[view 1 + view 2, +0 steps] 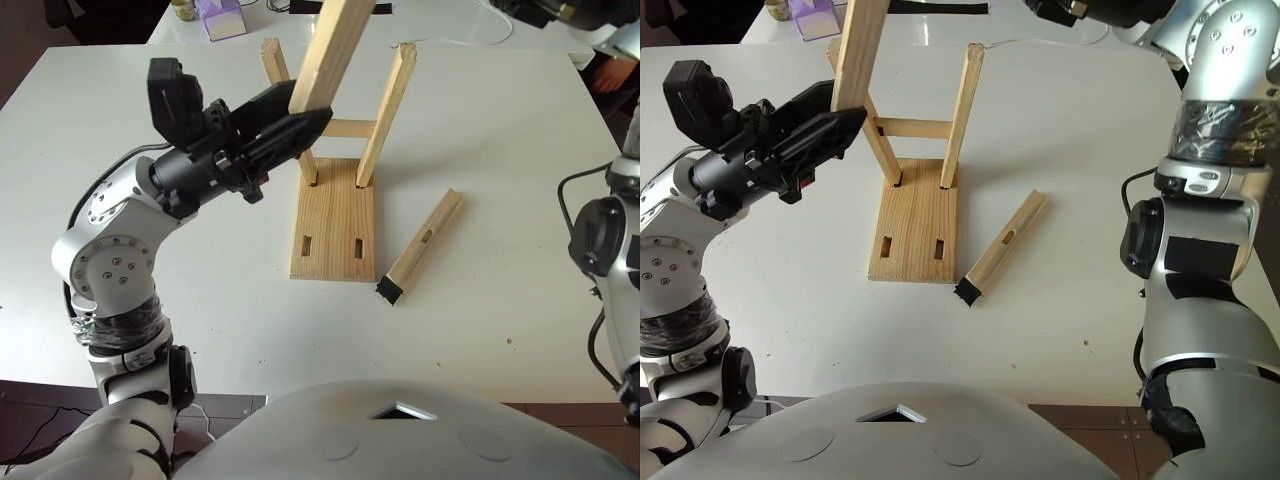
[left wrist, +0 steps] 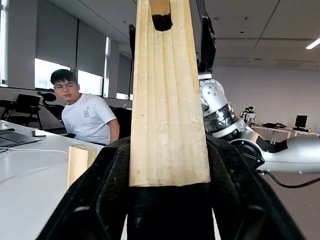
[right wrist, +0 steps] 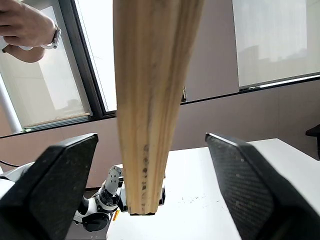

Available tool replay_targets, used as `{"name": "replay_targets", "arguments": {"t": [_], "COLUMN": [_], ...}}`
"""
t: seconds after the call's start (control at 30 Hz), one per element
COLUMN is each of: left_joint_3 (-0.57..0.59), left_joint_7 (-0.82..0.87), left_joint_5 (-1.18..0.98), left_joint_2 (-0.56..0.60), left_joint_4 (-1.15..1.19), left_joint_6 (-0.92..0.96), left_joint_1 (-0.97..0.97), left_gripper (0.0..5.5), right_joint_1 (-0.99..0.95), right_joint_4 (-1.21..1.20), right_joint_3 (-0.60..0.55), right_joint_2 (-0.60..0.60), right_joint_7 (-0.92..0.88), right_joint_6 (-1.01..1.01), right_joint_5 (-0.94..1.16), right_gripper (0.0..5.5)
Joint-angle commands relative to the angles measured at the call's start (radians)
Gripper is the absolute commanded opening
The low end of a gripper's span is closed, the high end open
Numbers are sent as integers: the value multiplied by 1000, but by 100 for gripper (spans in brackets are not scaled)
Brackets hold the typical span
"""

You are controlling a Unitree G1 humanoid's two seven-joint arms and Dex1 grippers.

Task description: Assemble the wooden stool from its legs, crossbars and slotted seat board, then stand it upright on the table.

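The seat board (image 1: 335, 215) lies flat mid-bench. Two standing legs (image 1: 385, 115) are planted in its far slots and joined by a crossbar (image 1: 348, 128). Its two near slots (image 1: 304, 243) are unfilled. Your left fingers (image 1: 290, 125) are clamped on the held leg (image 1: 328, 50), which tilts up and away over the board's far-left corner. A loose leg (image 1: 425, 245) lies on the bench (image 1: 480, 340) just beside the board's right side, its dark tip toward the near edge.

You look to be on the third leg. Next, I judge, you need to bring it toward the near edge, stand it square and press its end into a near slot. Left tilted, it could jam against the slot wall.

The head views give you the slots and the loose leg but cut off the held leg's top. The right wrist view supplies that: your right fingers (image 3: 65, 190) stand spread either side of that leg, with gaps on both sides. The left wrist view shows the clamp close up and a dark mark high on the leg.
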Motion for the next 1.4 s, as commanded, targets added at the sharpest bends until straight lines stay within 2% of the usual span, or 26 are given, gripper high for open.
{"name": "replay_targets", "arguments": {"t": [0.03, 0.23, 0.67, 1.07, 1.1, 1.2, 1.27, 1.4], "left_joint_3": [-55, -91, -115, -141, -145, -154, -186, -285], "left_joint_7": [-68, -81, -45, -3, -5, 0, -12, -101], "left_joint_5": [63, 112, 96, 128, 125, 136, 200, 467], "left_joint_2": [44, 46, 23, 7, 11, 18, 37, 156], "left_joint_4": [10, 28, 13, 49, 53, 63, 76, 186], "left_joint_6": [-58, -116, -163, -170, -161, -159, -186, -359], "left_joint_1": [26, 54, 62, 36, 36, 44, 66, 285], "left_gripper": [205, 204, 204, 204, 241, 286, 305, 305], "right_joint_1": [-86, -114, -37, 8, 10, 14, 29, 118], "right_joint_4": [57, 70, -21, -107, -111, -118, -134, -229], "right_joint_3": [19, 58, 71, 30, 27, 17, 7, 32], "right_joint_2": [-8, -20, -4, 38, 39, 40, 38, 11], "right_joint_7": [48, 131, 152, 64, 57, 37, 18, -2], "right_joint_6": [29, -3, 22, 66, 68, 71, 67, -48], "right_joint_5": [-22, -71, -100, -62, -58, -49, -51, -125], "right_gripper": [396, 396, 203, 203, 203, 203, 203, 203]}}
